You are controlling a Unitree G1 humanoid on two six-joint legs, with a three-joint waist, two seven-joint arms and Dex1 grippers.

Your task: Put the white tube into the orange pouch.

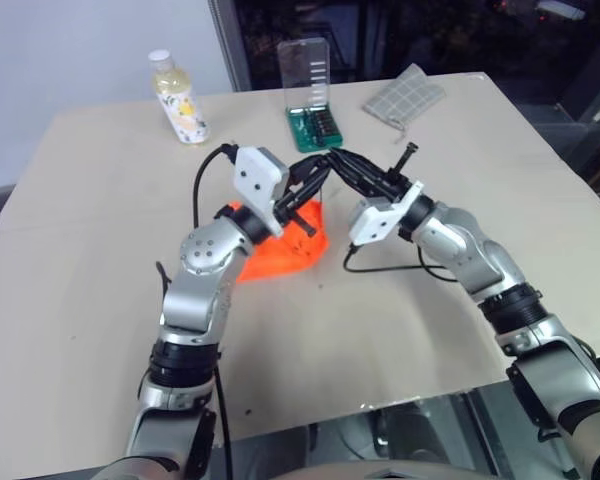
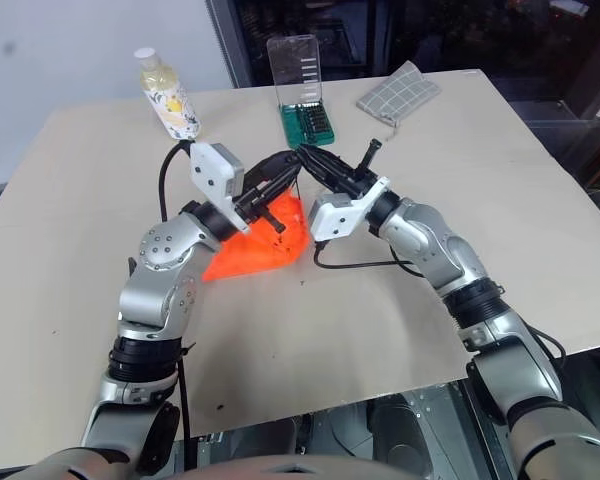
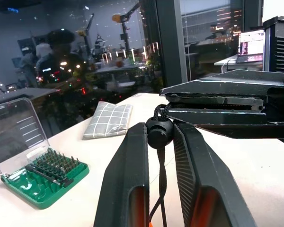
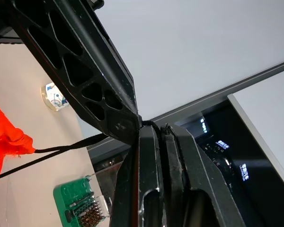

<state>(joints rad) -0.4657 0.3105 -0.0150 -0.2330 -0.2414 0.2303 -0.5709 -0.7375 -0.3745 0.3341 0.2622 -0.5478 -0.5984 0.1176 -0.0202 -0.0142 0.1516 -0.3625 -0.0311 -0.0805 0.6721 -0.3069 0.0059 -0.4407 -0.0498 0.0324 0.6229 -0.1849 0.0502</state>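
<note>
The orange pouch lies crumpled on the table's middle, and its dark cord rises from it. Above it both grippers meet tip to tip. My left gripper pinches the cord's round black stopper between its two fingers. My right gripper lies across just past the stopper, its jaws shut flat on the loop of the cord. In the right wrist view my right gripper is shut, with a left finger crossing in front. The white tube is out of view.
At the table's far side stand a yellowish bottle, an open green bit case with its clear lid up, and a grey checked pouch. The tan table has bare room on both sides of the arms.
</note>
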